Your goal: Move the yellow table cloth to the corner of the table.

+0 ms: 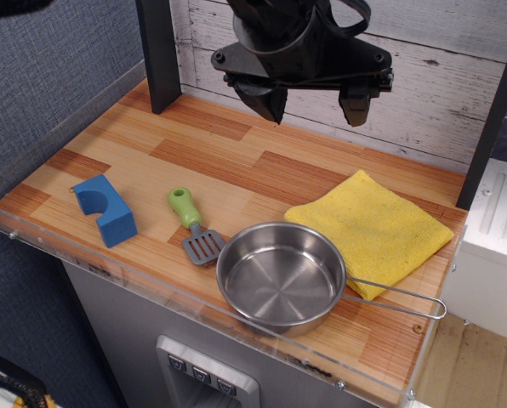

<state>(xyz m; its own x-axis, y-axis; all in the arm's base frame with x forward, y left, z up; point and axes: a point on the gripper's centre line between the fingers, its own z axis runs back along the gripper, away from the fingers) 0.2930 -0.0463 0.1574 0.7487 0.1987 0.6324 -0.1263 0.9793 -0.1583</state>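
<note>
While the gripper (pixel 313 100) hangs high with jaws apart and empty, the yellow table cloth (pixel 370 228) lies flat just behind the steel pan (pixel 281 276), touching its rim
</note>
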